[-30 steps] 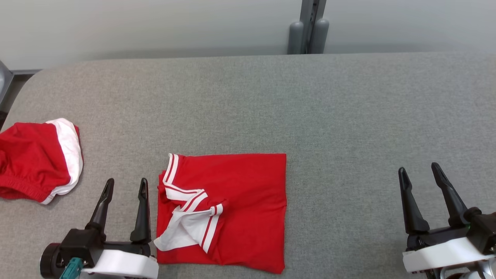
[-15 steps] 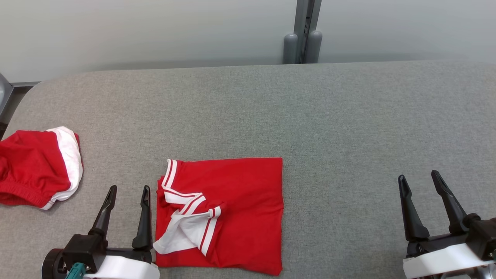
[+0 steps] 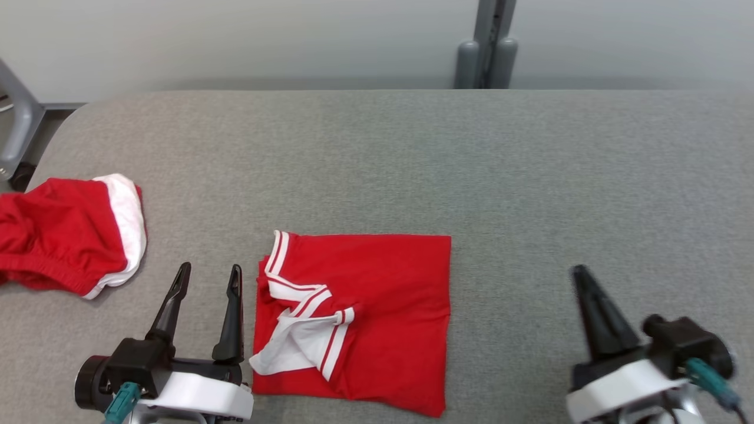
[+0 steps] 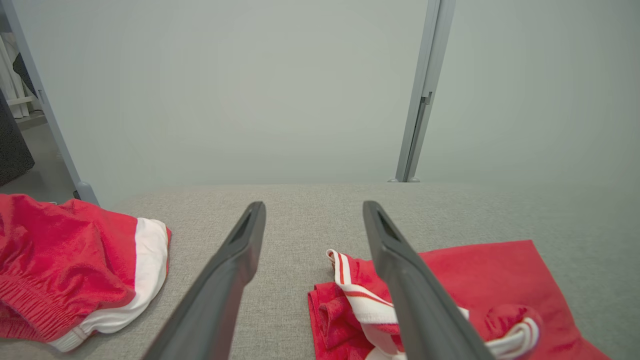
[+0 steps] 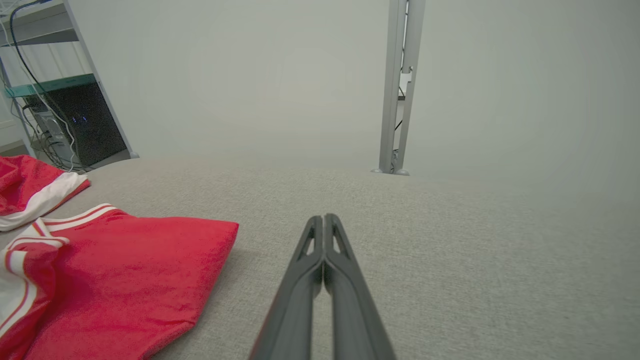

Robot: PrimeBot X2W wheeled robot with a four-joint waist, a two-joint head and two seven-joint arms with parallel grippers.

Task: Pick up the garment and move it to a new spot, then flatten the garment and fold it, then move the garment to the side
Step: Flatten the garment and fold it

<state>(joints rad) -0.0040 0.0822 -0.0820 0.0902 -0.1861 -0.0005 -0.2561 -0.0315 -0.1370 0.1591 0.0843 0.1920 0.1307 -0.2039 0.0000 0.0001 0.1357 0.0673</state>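
Because the folded red fabric garment with white-striped trim (image 3: 389, 306) lay on the grey cloth table (image 3: 412, 165) at 3 o'clock of the spread left gripper (image 3: 210, 268), just beside it, that arm was nearer; the right gripper (image 3: 580, 272), pressed together, stood well apart.

I see the red shorts (image 3: 65, 235) cut off by the head view's left edge. Same view, the right gripper (image 3: 580, 272) is blurred, with its wrist clipped at the bottom. In the left wrist view, a finger of the left gripper (image 4: 314, 205) hides part of the folded garment (image 4: 500, 270) collar.
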